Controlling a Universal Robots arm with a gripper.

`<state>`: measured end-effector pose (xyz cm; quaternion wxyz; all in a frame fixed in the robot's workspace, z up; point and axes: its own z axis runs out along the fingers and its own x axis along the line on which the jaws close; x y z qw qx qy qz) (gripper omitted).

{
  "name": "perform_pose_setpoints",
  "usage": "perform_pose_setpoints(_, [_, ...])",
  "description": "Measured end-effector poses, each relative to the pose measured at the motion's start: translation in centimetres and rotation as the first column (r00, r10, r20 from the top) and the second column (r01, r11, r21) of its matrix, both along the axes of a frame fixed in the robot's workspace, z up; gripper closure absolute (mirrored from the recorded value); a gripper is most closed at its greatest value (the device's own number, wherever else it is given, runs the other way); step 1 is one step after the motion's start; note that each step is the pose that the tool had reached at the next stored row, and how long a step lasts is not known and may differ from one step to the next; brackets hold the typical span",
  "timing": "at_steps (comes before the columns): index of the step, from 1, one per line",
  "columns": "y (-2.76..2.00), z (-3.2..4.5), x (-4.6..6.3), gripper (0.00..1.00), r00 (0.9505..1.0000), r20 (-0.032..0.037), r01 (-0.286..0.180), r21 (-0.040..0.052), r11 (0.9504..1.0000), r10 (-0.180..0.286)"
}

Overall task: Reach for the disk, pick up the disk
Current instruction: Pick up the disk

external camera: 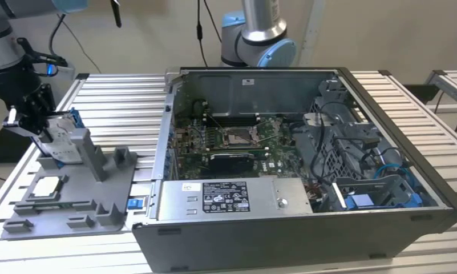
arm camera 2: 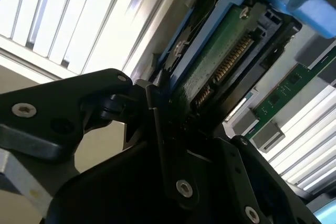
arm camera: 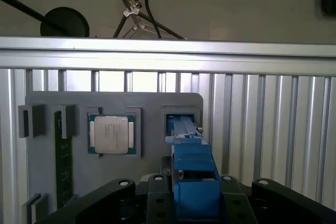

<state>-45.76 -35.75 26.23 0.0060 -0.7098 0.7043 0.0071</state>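
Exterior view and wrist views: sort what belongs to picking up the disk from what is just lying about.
Job in hand:
disk, standing in the grey holder
gripper, at the disk

Lying about:
square silver chip
open computer case
small blue bracket

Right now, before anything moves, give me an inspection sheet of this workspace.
Surface: slatted aluminium table, carrying a grey fixture tray and an open computer case.
Job's things: the disk stands upright in the tray, blue rails on.
Clutter: square chip seated in the tray; memory stick in a neighbouring slot.
Grippers: gripper at the disk's upper end; grip cannot be confirmed.
Cables: black cables hang behind the case; blue cables inside it.
Surroundings: another arm's base behind the case.
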Motion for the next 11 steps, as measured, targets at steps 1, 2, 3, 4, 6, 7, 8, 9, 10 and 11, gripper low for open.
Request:
perform_pose_setpoints(1, [0.01, 0.00, 0.00, 1.00, 1.0000, 0.0009, 0.000, 0.0105, 0.9999, 0.000])
perform_pose_setpoints(2, [0.02, 0.00, 0.00, 1.00, 1.0000, 0.0011, -0.001, 0.0127, 0.9999, 0.000])
perform_pose_setpoints(3, [0.02, -0.01, 0.00, 1.00, 1.0000, 0.0011, -0.001, 0.0126, 0.9999, 0.001])
perform_pose_setpoints(4, [0.01, -0.01, 0.00, 1.00, 1.0000, 0.0012, -0.001, 0.0125, 0.9999, 0.001])
perform_pose_setpoints(6, [0.01, 0.01, 0.00, 1.00, 1.0000, 0.0014, -0.001, 0.0123, 0.9999, 0.001])
perform_pose_setpoints(7, [0.01, 0.06, 0.00, 1.00, 1.0000, 0.0013, -0.001, 0.0122, 0.9999, 0.001])
perform_pose_setpoints(8, [0.01, 0.14, 0.00, 1.00, 1.0000, 0.0014, -0.001, 0.0122, 0.9999, 0.001])
perform_pose_setpoints(9, [0.01, 0.26, 0.00, 1.00, 1.0000, 0.0014, -0.001, 0.0122, 0.9999, 0.001])
perform_pose_setpoints(10, [0.01, 0.43, 0.00, 1.00, 1.0000, 0.0012, -0.001, 0.0121, 0.9999, 0.001])
perform_pose_setpoints(11, [0.01, 0.63, 0.00, 1.00, 1.0000, 0.0011, -0.001, 0.0121, 0.9999, 0.001])
